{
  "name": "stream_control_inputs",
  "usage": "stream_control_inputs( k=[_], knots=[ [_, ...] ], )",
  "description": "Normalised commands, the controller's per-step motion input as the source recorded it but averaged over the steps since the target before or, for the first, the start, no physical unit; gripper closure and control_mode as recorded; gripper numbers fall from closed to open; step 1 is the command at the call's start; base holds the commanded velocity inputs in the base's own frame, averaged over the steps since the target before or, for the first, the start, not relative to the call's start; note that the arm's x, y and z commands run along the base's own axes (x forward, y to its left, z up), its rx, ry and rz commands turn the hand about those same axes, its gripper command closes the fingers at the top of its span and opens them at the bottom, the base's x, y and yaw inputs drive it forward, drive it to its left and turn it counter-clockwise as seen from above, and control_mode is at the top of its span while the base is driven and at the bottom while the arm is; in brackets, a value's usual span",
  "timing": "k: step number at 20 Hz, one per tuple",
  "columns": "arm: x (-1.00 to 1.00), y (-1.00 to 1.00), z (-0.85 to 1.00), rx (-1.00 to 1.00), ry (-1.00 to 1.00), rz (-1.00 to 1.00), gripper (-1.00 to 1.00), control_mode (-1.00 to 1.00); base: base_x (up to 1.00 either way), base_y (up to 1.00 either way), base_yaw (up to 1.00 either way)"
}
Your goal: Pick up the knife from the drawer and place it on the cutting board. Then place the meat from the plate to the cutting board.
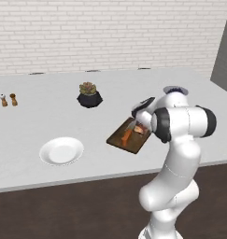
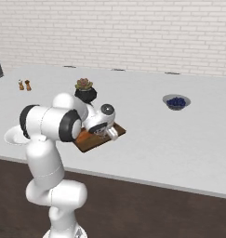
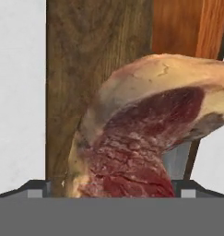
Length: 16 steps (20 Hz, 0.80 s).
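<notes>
Meat [image 3: 141,133] sits close under the hand camera, filling the centre and lower right of the hand view; we see its red cut face with a pale fatty rim along the top and left. Its long axis runs from the lower left of that frame up toward the upper right. Beneath it lies the cutting board [image 3: 85,69], grain running top to bottom of the frame, with the knife's orange handle at the upper right and a strip of silvery blade at the lower right, just beside the meat.

In the left base view we note the cutting board [image 1: 118,138] right of centre on the white desk [image 1: 40,116], its long axis slanting from lower left to upper right. The knife [image 1: 127,135] lies on the board along that same slant, and the meat [image 1: 139,129] is on the board just to the knife's upper right, partly hidden by the arm. The end effector [image 1: 142,122] hangs directly over the meat, fingers spread wide on either side of it; we cannot tell whether they touch it.

The plate [image 1: 61,151] rests bare at the lower left of that frame, well apart from the board. In the right base view the end effector [image 2: 106,134] hangs over the board [image 2: 93,142].
</notes>
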Motion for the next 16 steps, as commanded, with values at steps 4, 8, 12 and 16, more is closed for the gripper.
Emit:
stream_control_inputs(
  k=[4, 8, 12, 16],
  knots=[
    [0.00, 0.00, 0.70, -0.02, 0.00, 0.14, -1.00, -1.00, 0.00, 0.00, 0.00],
    [-0.11, 0.17, 0.99, -0.04, 0.00, 0.12, -1.00, -1.00, 0.00, 0.00, 0.00],
    [-0.17, 0.27, 1.00, -0.04, 0.04, 0.07, -1.00, -1.00, 0.00, 0.00, 0.00],
    [-0.49, 0.45, 1.00, -0.04, 0.14, 0.03, -1.00, -1.00, 0.00, 0.00, 0.00]
  ],
)
